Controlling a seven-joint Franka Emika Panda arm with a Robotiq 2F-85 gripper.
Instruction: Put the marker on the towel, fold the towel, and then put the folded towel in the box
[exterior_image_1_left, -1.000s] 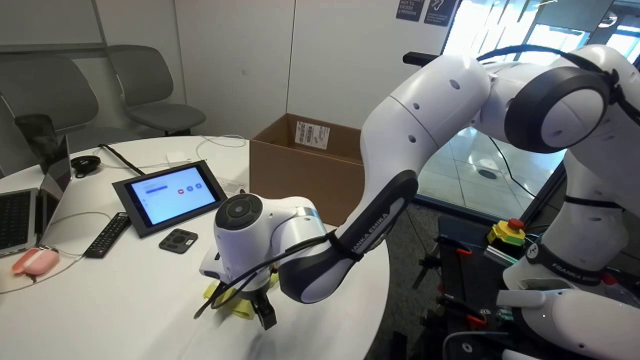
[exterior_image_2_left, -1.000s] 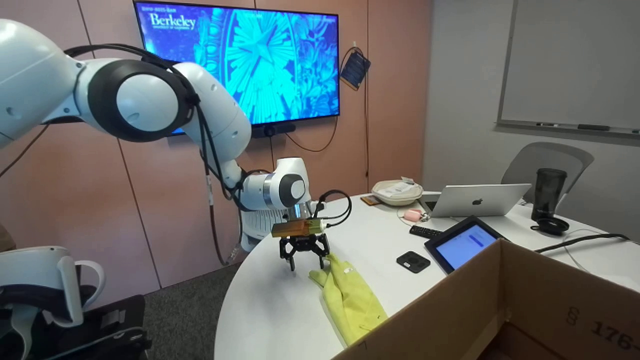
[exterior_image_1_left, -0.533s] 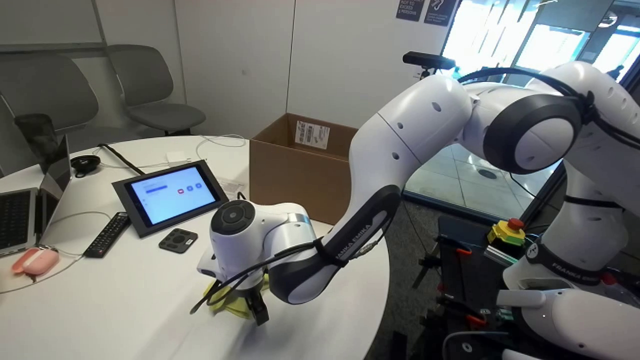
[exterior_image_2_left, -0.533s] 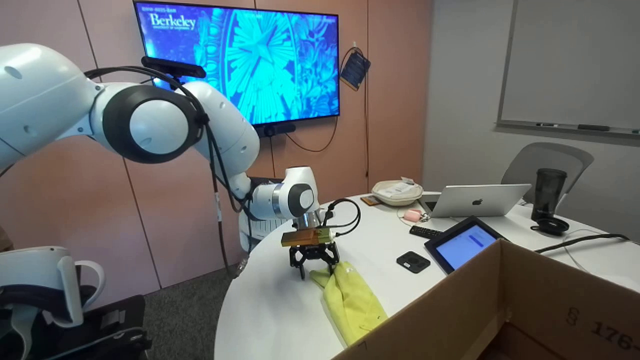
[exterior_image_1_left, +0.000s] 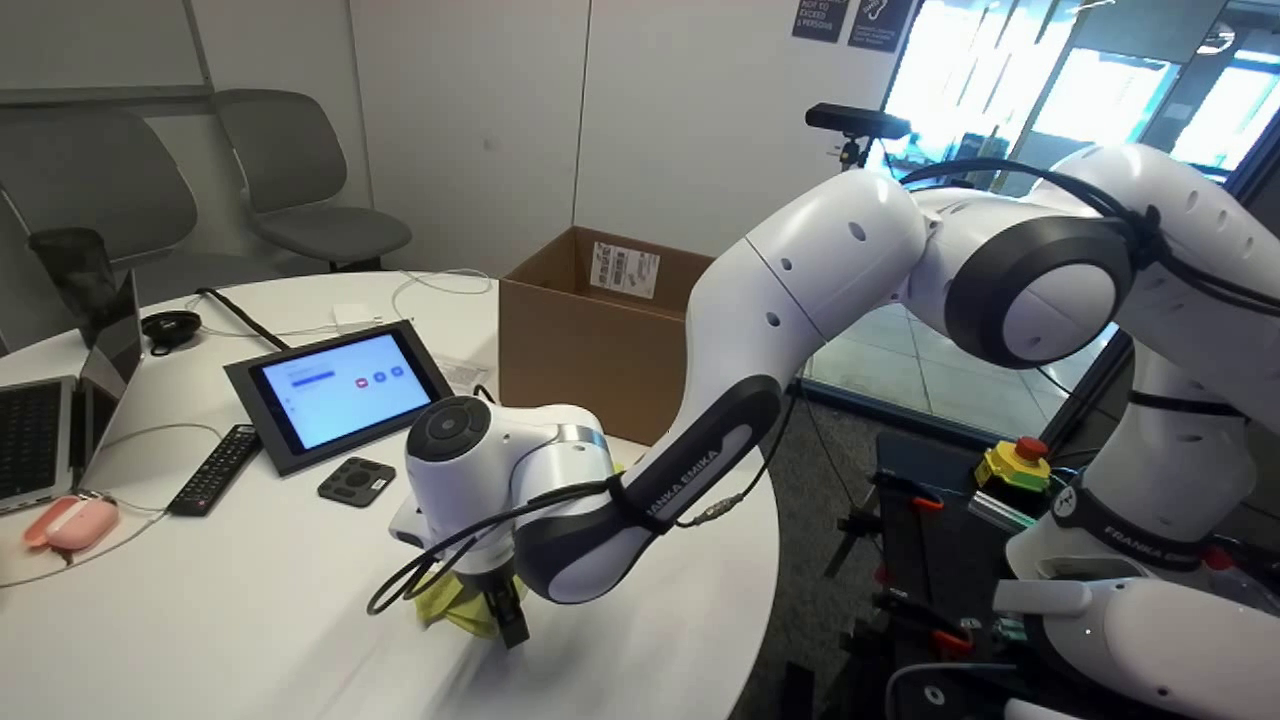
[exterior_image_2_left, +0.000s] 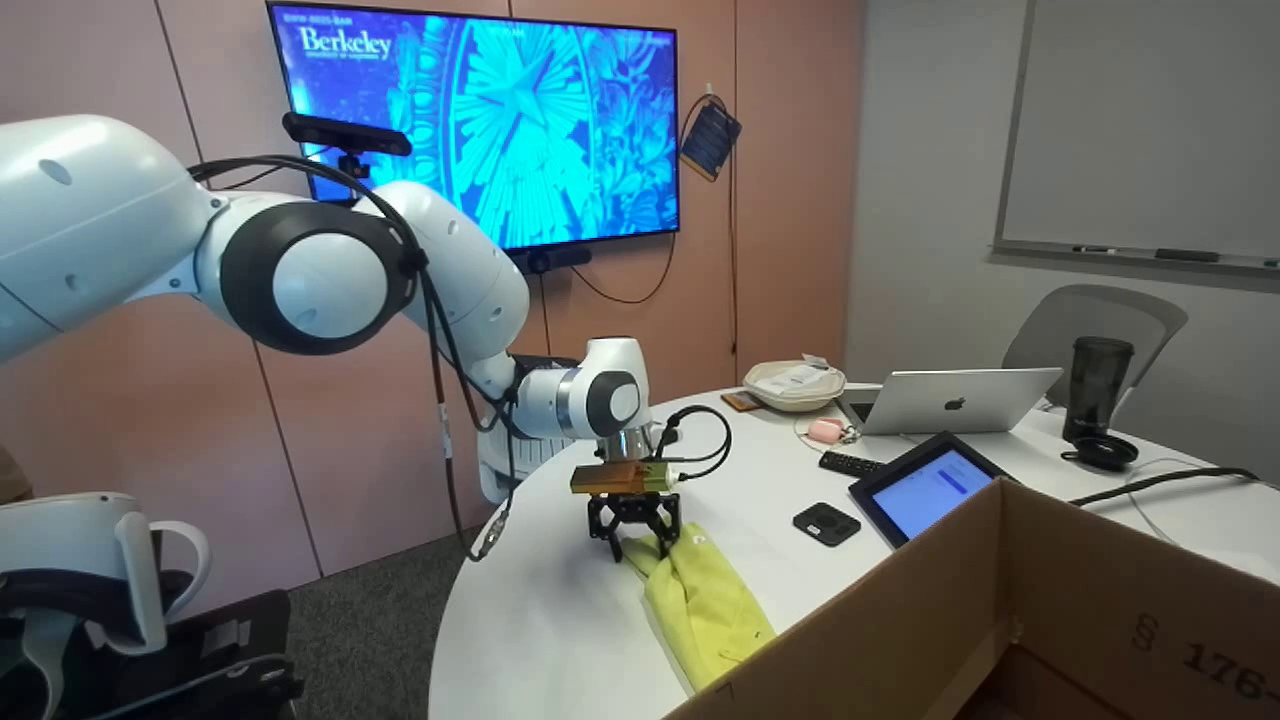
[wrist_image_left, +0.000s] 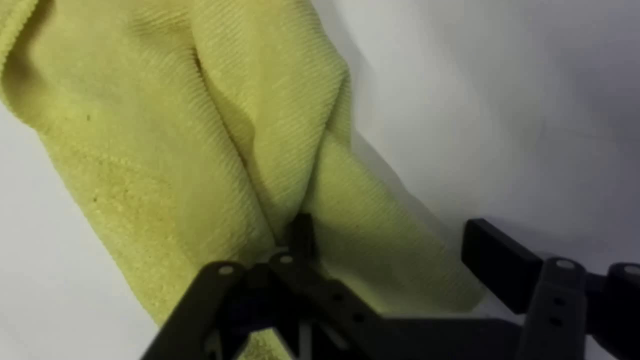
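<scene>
The yellow-green towel (exterior_image_2_left: 705, 605) lies bunched and folded lengthwise on the white table; it also shows in the wrist view (wrist_image_left: 150, 150) and, mostly behind the arm, in an exterior view (exterior_image_1_left: 455, 605). My gripper (exterior_image_2_left: 641, 553) is open, pointing down at the towel's near end. In the wrist view the gripper (wrist_image_left: 390, 235) has a loose towel corner between its fingers; one finger is against the towel's folds, the other beside the corner over bare table. The brown cardboard box (exterior_image_1_left: 600, 350) stands open, also in an exterior view (exterior_image_2_left: 880, 610). The marker is out of view or hidden.
A tablet (exterior_image_1_left: 345, 395), a small black puck (exterior_image_1_left: 357, 481), a remote (exterior_image_1_left: 214, 470), a pink case (exterior_image_1_left: 72, 523) and a laptop (exterior_image_2_left: 950, 400) are on the table. The round table's edge (exterior_image_1_left: 775, 560) is close to the arm.
The arm has come down, and the open gripper has moved over the towel's end, so that a corner sits between its fingers. The towel and box stay where they were.
</scene>
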